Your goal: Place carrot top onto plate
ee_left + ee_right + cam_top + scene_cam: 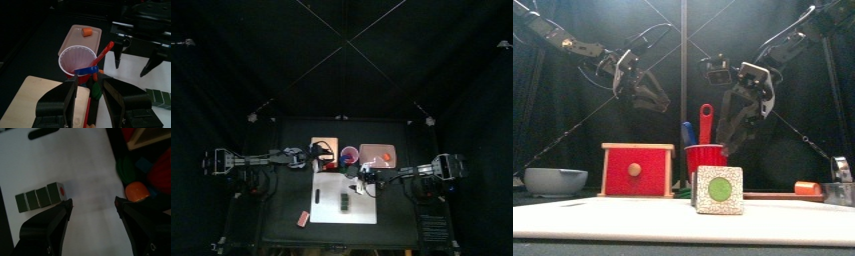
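Black table (285, 200); right pincer (93, 210) agape, empty, raised.

From straight above, the things on the surface are too tiny to sort out, and the salmon-pink rectangular plate (381, 156) is just a smudge. At table height, the red cup (706, 157) covers the lower ends of the red and blue utensils. The grey bowl (553, 181) sits to the left of the red wooden box (637, 169). The orange blob (137, 191) in the right wrist camera is a rounded piece.
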### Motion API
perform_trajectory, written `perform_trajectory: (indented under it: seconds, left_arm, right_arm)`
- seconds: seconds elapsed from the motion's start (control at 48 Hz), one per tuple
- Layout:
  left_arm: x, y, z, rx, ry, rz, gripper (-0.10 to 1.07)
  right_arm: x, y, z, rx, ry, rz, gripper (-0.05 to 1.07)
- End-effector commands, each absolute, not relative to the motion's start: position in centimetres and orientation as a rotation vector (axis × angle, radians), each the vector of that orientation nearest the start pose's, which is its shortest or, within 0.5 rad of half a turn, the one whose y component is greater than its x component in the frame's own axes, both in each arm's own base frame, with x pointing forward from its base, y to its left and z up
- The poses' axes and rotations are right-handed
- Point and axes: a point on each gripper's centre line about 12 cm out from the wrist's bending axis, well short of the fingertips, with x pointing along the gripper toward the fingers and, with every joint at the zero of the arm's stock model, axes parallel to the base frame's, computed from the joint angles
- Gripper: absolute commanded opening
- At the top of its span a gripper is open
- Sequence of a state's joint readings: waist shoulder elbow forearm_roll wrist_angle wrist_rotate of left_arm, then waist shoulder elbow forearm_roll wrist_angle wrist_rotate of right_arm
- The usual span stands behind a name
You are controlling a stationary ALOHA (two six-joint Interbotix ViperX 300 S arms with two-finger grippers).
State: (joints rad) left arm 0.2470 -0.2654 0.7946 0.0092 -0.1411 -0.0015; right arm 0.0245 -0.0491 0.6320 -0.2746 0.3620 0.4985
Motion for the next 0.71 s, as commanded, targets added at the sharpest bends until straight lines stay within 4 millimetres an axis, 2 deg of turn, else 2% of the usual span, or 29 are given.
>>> perform_trajectory:
  seconds: [0.0, 0.292, 0.688]
  left_arm:
    - [33.7, 8.6, 24.7, -0.038, 0.346, 0.245, 0.76]
    - [33.6, 8.6, 24.7, -0.047, 0.335, 0.249, 0.76]
    - [33.0, 8.4, 24.6, -0.046, 0.335, 0.249, 0.76]
  right_arm:
    - [37.7, 0.0, 18.0, 0.103, 0.908, -0.167, 0.98]
    - [40.2, -1.2, 16.7, -0.079, 1.02, -0.222, 0.97]
    - [42.2, -2.6, 15.3, -0.185, 1.045, -0.245, 0.97]
